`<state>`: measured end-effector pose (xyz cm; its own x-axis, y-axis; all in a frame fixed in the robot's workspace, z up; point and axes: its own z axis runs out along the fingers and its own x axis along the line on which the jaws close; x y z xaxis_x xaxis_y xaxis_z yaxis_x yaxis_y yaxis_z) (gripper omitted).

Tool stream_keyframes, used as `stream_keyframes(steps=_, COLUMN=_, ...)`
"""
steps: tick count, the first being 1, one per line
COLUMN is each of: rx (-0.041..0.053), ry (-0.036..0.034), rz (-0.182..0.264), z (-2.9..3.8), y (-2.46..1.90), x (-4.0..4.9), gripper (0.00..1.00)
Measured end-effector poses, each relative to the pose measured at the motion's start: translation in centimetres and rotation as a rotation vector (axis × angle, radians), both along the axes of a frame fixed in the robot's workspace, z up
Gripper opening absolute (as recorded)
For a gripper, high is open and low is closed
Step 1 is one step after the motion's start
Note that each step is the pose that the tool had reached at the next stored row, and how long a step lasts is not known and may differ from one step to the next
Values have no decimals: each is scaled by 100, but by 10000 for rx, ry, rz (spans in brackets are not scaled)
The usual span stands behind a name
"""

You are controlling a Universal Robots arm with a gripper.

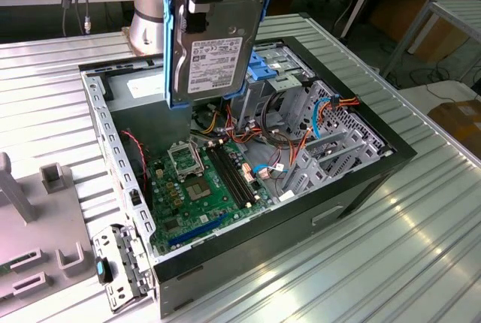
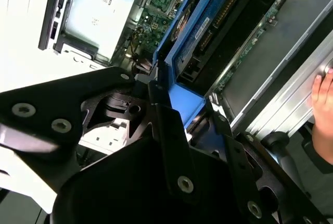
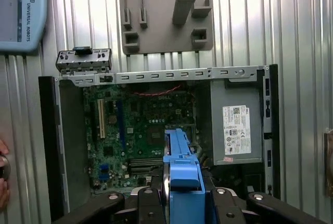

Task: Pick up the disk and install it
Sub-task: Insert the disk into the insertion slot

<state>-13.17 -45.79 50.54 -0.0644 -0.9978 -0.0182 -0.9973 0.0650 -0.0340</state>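
In the exterior view the disk [image 1: 213,46], a silver-grey drive with a white label in a blue side-rail frame, hangs upright in the air above the open computer case [image 1: 361,180]. My black gripper [image 1: 201,6] is shut on its upper edge. In the first wrist view the blue frame's edge [image 3: 183,168] sticks out between my gripper [image 3: 183,199] over the motherboard [image 3: 140,130]. In the second wrist view the disk [image 2: 205,23] shows edge-on, clamped in my gripper [image 2: 169,96].
The blue bracket [image 1: 272,64] tops the drive cage at the case's back. The grey power-supply box [image 3: 235,130] fills one corner. Beside the case lie a grey fixture tray [image 1: 34,244] and a loose metal bracket [image 1: 120,263]. A person's hand [image 2: 323,104] rests near the case edge.
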Motion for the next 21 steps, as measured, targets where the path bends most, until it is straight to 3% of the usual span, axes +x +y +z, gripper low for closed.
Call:
stream_keyframes(steps=7, rx=-3, ry=1, rz=0, z=-23, y=-17, x=206, gripper=37)
stream_keyframes(steps=16, rx=-3, ry=0, rz=0, z=-53, y=-17, x=583, gripper=37)
stream_keyframes(steps=19, rx=-5, ry=2, rz=0, z=-61, y=-25, x=638, gripper=37)
stream_keyframes(steps=21, rx=-2, ry=1, rz=5, z=-65, y=-61, x=655, gripper=37)
